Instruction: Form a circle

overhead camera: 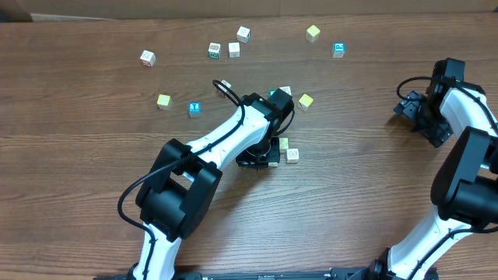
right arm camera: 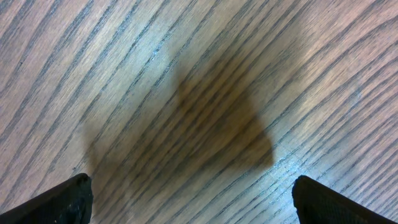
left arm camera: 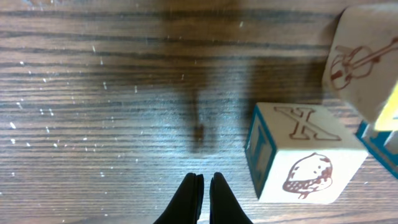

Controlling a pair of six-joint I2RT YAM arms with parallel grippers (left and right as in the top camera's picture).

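Observation:
The circle shows as a tight cluster of small cubes at the right of the left wrist view: a white cube with an X and a strawberry (left arm camera: pixel 298 152), a white cube with a violin (left arm camera: pixel 360 62), a yellow sliver (left arm camera: pixel 390 112) and a blue edge (left arm camera: pixel 380 150). From overhead only the pale yellow cube (overhead camera: pixel 283 143) and a white cube (overhead camera: pixel 292 155) show beside my left gripper (overhead camera: pixel 259 157); the rest is hidden under it. The left gripper (left arm camera: pixel 206 177) is shut on nothing, just left of the cluster. My right gripper (overhead camera: pixel 406 107) hangs open over bare wood (right arm camera: pixel 193 190).
Loose cubes lie scattered across the far half of the table: white ones (overhead camera: pixel 148 57) (overhead camera: pixel 243 33), yellow ones (overhead camera: pixel 313 33) (overhead camera: pixel 306 100) (overhead camera: pixel 163 100), blue ones (overhead camera: pixel 338 49) (overhead camera: pixel 194 108). The left arm (overhead camera: pixel 218 140) stretches across the middle.

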